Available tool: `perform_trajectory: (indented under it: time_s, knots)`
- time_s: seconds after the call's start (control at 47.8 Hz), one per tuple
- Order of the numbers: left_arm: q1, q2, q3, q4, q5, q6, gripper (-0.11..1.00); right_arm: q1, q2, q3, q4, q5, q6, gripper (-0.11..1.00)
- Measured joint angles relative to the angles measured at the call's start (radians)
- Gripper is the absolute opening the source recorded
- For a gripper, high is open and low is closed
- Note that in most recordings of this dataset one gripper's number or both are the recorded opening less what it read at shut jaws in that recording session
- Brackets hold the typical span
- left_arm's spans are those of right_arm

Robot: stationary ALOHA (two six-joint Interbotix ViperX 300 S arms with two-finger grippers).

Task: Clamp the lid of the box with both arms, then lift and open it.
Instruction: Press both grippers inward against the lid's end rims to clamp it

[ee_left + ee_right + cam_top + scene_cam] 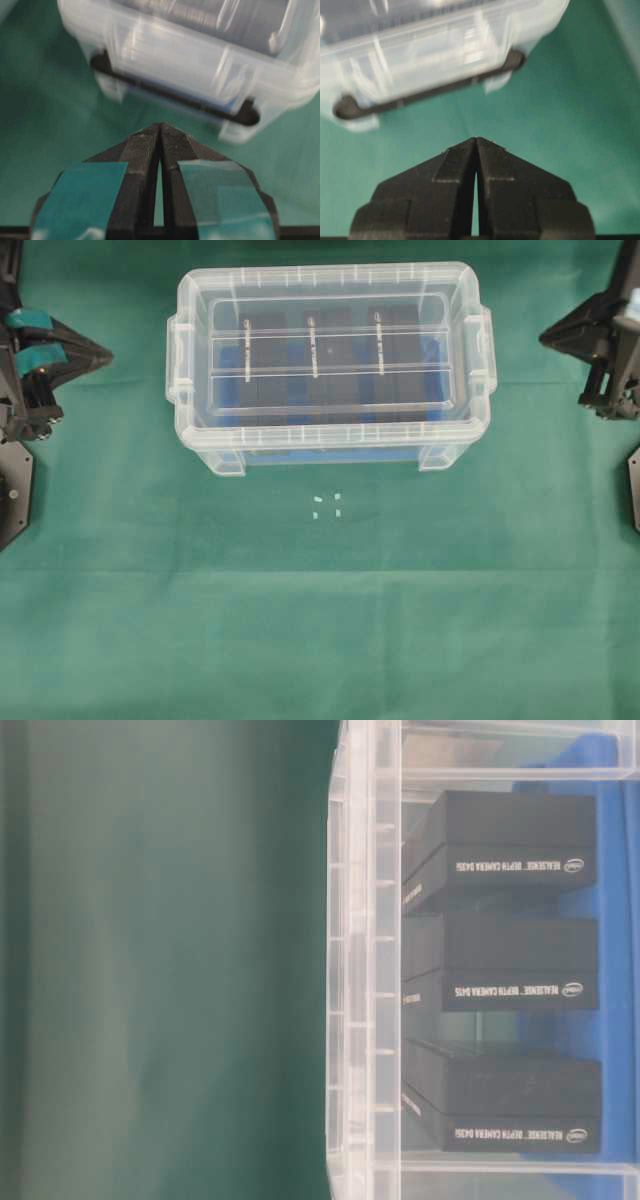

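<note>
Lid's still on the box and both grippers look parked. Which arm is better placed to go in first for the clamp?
Neither clearly. The left gripper and right gripper are both shut, each off its own end of the lid. The task needs both.

We see a robot lab: a surface [320,640] under plain green cloth, small white tape marks [327,505], and packaged depth cameras [510,850] ahead of the fingers.
</note>
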Motion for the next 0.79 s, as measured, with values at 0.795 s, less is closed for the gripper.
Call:
perform_trajectory:
  time_s: [0.795]
  knots:
    - [-0.006, 0.12, -0.087, 0.003, 0.192, 0.094, 0.01, 0.0, 0.092, -0.031, 0.0, 0.147, -0.089, 0.0]
